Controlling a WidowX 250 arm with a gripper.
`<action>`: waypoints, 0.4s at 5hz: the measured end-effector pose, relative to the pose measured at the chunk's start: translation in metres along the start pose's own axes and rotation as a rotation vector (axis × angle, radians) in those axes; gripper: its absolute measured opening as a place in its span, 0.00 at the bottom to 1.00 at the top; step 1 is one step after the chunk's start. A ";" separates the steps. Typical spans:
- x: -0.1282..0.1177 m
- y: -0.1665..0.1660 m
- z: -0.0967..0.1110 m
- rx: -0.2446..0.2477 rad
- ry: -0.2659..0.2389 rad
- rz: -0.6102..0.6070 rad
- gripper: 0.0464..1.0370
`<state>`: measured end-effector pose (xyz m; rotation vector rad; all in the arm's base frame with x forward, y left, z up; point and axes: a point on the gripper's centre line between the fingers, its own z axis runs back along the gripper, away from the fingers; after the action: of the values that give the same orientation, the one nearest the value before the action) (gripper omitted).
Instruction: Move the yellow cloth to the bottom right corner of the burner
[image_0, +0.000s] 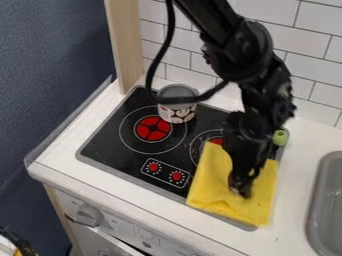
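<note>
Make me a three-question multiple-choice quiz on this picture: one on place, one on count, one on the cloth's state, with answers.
1. Where is the can?
A) In the sink
B) On the stovetop
C) On the cloth

2. How many red dials are in the outlined panel?
A) Two
B) Four
C) Six

3. How is the cloth?
A) Rolled up tight
B) Draped over the can
C) Spread out

1 B: it stands toward the back edge, near the tiled wall.
2 A: one sits beside the other.
3 C: it lies broad over the front right corner.

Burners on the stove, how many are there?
2: the left burner beside the can, the right burner partly under the yellow cloth. The arm may hide more.
</note>
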<state>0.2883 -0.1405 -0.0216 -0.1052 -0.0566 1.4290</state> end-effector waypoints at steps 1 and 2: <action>-0.003 0.021 0.003 0.018 -0.028 -0.032 0.96; 0.003 0.032 0.007 0.030 -0.045 -0.023 0.96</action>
<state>0.2562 -0.1330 -0.0181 -0.0475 -0.0725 1.4084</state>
